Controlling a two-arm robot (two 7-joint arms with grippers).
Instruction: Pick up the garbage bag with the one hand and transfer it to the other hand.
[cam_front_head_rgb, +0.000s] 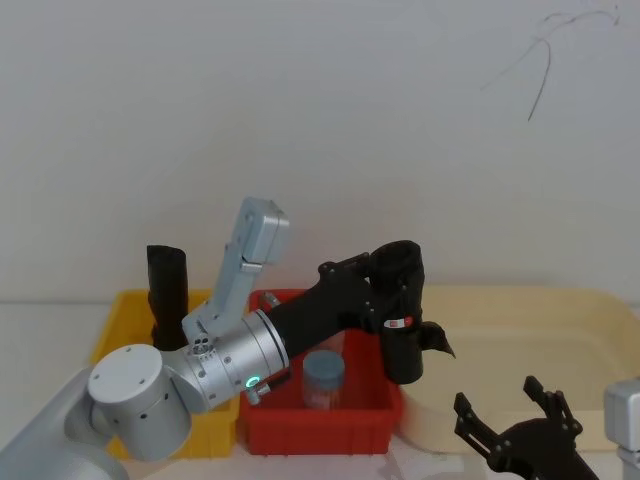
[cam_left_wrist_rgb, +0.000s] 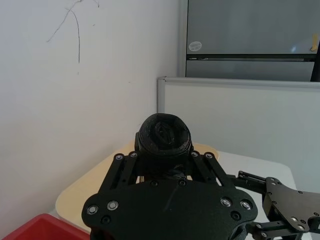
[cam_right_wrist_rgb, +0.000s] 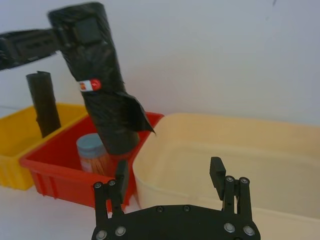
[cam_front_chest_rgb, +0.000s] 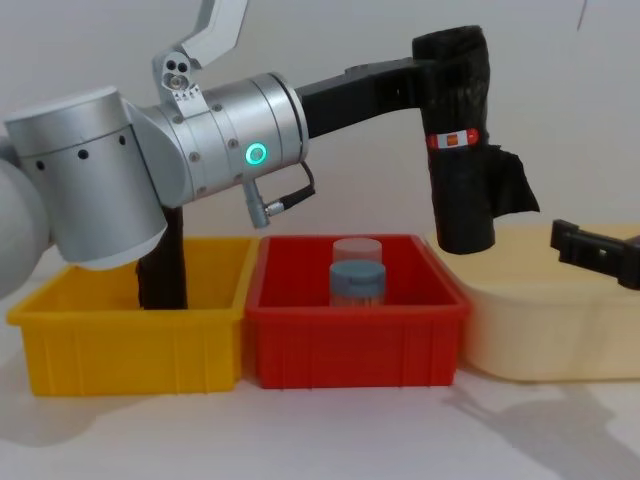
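Observation:
The garbage bag (cam_front_head_rgb: 402, 325), a thick black roll with a red-and-white label band, hangs upright in the air over the red bin's right end. My left gripper (cam_front_head_rgb: 393, 285), on the arm with the green ring light, is shut on its upper part. From the side, the bag (cam_front_chest_rgb: 462, 190) has a loose flap sticking out, and its bottom is level with the bin rims. My right gripper (cam_front_head_rgb: 508, 408) stands open, low at the right, over the cream tub and a little short of the bag (cam_right_wrist_rgb: 102, 95). Nothing is between its fingers (cam_right_wrist_rgb: 217, 172).
A yellow bin (cam_front_chest_rgb: 120, 350) at the left holds a slimmer black roll (cam_front_chest_rgb: 162, 270). The red bin (cam_front_chest_rgb: 350, 345) in the middle holds a blue-lidded jar (cam_front_chest_rgb: 356, 283) and a clear one behind it. A cream tub (cam_front_chest_rgb: 560, 330) stands at the right. A white wall rises close behind.

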